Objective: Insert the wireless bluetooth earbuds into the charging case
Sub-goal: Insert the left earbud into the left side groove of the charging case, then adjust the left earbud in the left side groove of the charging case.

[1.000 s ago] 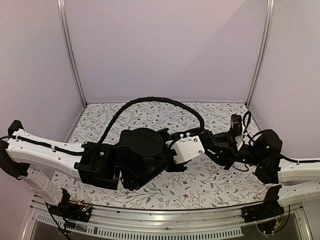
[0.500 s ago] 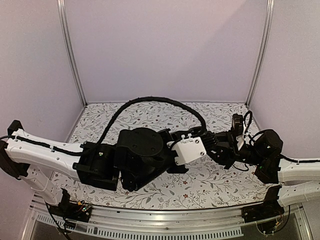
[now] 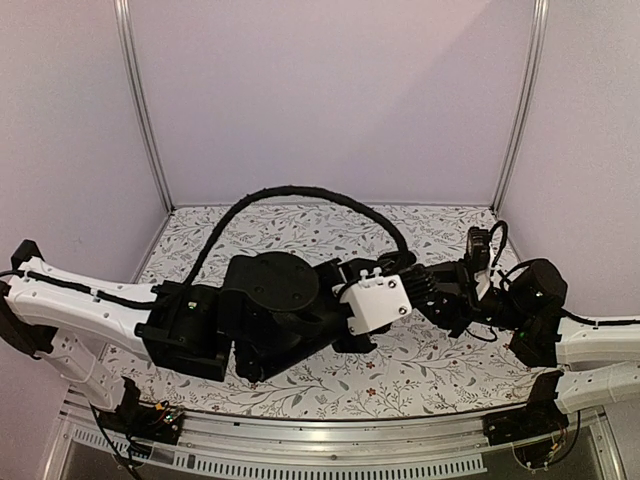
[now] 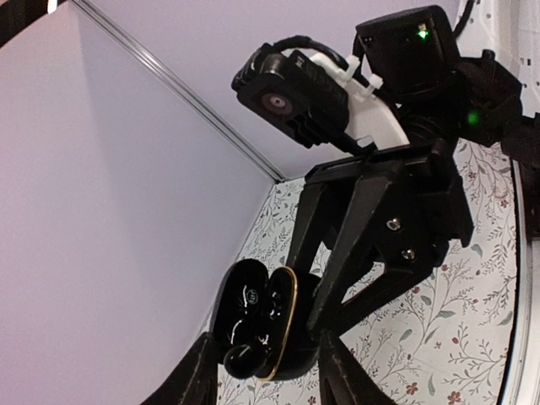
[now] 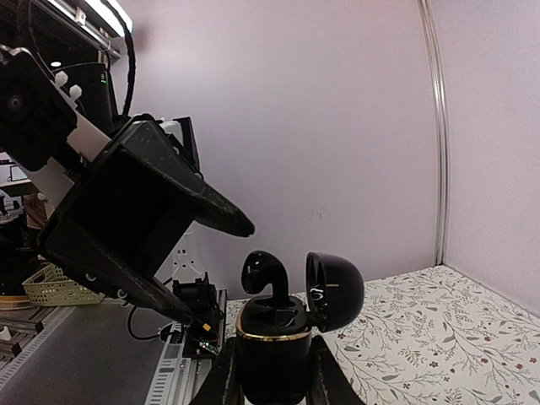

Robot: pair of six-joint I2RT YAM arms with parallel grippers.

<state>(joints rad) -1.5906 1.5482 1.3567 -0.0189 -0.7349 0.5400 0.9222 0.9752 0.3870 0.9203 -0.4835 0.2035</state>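
From above the charging case (image 5: pixel 274 359) is hidden; the right wrist view crops it.

Charging case (image 5: pixel 274 359): glossy black plastic, gold metallic band. Earbud (image 5: pixel 263 274): glossy black. Table (image 3: pixel 300 225): matt floral-print covering.
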